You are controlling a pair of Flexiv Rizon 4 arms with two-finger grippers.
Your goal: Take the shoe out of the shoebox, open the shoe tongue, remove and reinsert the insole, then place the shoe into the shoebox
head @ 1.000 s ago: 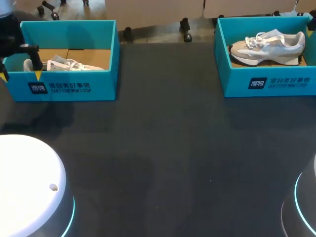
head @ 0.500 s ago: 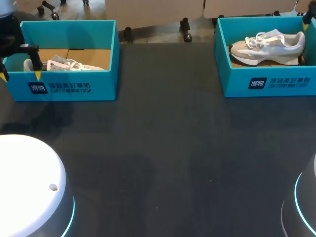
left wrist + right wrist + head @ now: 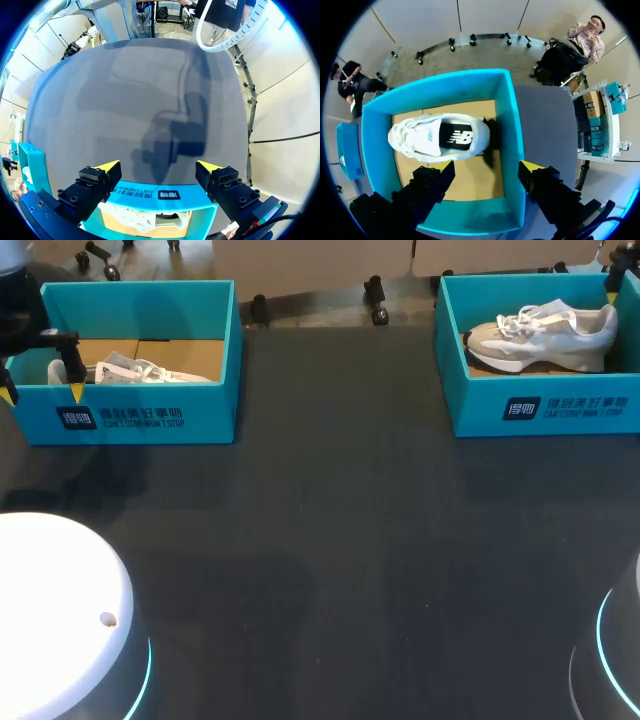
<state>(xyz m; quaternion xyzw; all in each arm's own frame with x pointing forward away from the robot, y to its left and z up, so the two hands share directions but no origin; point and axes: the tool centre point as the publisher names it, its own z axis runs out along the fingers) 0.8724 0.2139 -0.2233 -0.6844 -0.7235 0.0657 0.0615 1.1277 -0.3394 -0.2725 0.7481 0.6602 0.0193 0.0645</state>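
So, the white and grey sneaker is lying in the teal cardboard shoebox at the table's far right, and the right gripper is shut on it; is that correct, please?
Not quite. The right gripper is open, not shut on the white and grey sneaker. The right wrist view shows its fingers spread wide, with the sneaker ahead of them rather than between them. It does lie in the teal cardboard shoebox at the far right.

left gripper (image 3: 159,165): black screwed blocks, yellow wedge tips | right gripper (image 3: 486,165): same | left arm base (image 3: 50,610): white dome, cyan ring | right arm base (image 3: 622,665): cyan ring

head overview; right wrist above shoebox (image 3: 514,150)
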